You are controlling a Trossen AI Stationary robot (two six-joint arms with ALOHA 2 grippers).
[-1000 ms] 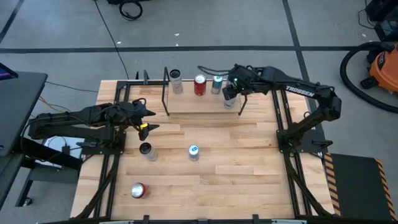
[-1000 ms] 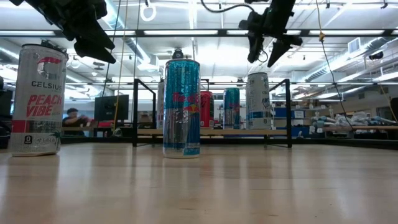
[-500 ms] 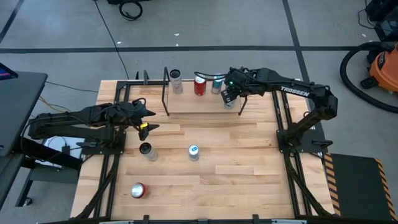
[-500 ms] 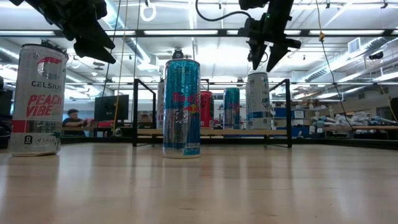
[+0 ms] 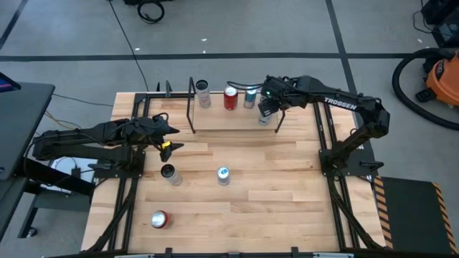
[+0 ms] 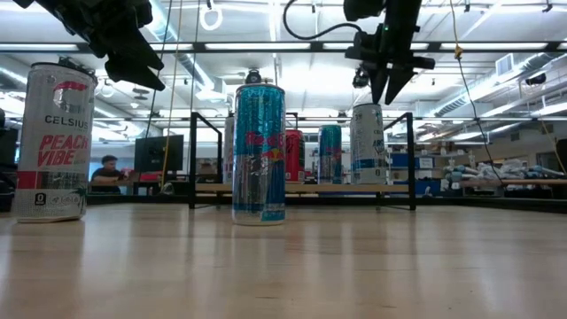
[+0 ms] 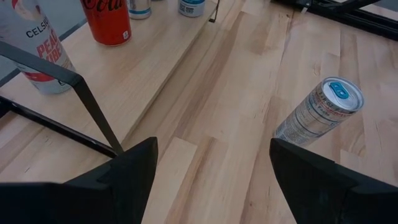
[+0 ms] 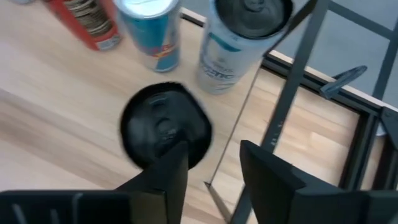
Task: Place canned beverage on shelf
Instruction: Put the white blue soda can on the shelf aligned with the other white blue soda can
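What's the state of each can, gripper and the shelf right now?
shelf: holds upright cans.
white can: upright on shelf, not gripped.
right gripper: jaws narrowly apart, empty, above the shelf.
left gripper: open, empty, over the table.
Red Bull can: upright on table.
Celsius can: upright on table.

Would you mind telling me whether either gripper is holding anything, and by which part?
Nothing is held. The right gripper hangs above the white can on the shelf; the left gripper is empty and open.
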